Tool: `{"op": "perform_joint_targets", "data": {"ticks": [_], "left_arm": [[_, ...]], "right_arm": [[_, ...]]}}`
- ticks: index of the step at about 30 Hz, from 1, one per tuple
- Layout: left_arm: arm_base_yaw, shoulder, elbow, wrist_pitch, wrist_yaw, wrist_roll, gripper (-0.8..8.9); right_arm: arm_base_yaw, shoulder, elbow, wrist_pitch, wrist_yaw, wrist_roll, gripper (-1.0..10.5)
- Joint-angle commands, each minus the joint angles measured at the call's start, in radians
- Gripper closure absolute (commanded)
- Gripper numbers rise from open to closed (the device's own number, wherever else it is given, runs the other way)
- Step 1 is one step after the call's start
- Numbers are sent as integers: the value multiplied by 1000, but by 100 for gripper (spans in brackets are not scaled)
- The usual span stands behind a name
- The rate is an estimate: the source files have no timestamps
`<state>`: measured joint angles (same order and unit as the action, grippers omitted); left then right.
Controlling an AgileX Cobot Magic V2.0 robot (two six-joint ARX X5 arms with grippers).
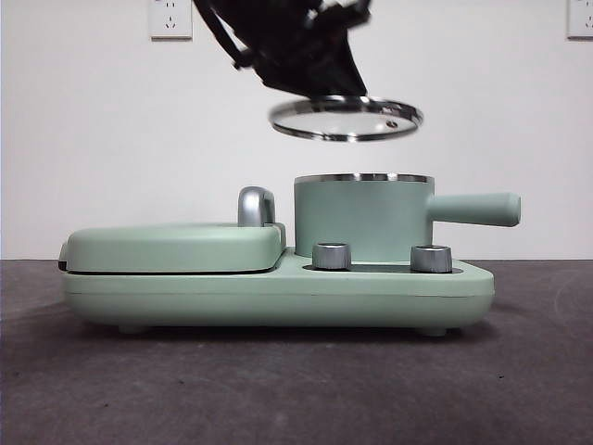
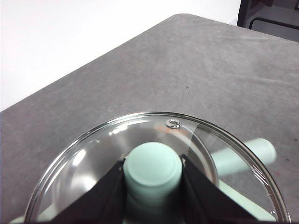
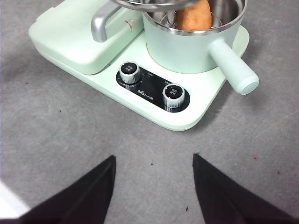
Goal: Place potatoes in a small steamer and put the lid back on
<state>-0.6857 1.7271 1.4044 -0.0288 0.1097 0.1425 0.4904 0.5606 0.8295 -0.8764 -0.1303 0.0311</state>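
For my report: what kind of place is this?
Probably a lab test bench, not a kitchen: a breakfast cooker on a grey table, a bare white wall with sockets.

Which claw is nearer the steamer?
Left. The left claw holds the lid by its knob just above the steamer; the right claw waits off to the side, open.

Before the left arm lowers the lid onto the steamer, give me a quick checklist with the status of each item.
1. Left gripper clamped on the lid's knob: ok.
2. Potato inside the small steamer: ok.
3. Lid level: not ok, it looks slightly tilted.
4. Lid centred over the steamer's rim: cannot tell; it hangs above but seems offset towards the griddle.
5. Right gripper clear of the steamer: ok, open over the table in front of the appliance.
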Motion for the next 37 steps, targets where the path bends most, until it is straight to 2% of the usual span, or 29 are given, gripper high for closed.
{"op": "perform_joint_targets", "data": {"ticks": [1, 10, 37], "left_arm": [[-9, 53, 73, 32, 3, 29, 799], [-6, 165, 132, 126, 3, 36, 799], [31, 190, 132, 120, 16, 28, 799]], "right_arm": [[6, 4, 8, -2, 0, 11, 692], [6, 4, 8, -66, 0, 11, 692], [6, 3, 8, -85, 0, 21, 692]]}}
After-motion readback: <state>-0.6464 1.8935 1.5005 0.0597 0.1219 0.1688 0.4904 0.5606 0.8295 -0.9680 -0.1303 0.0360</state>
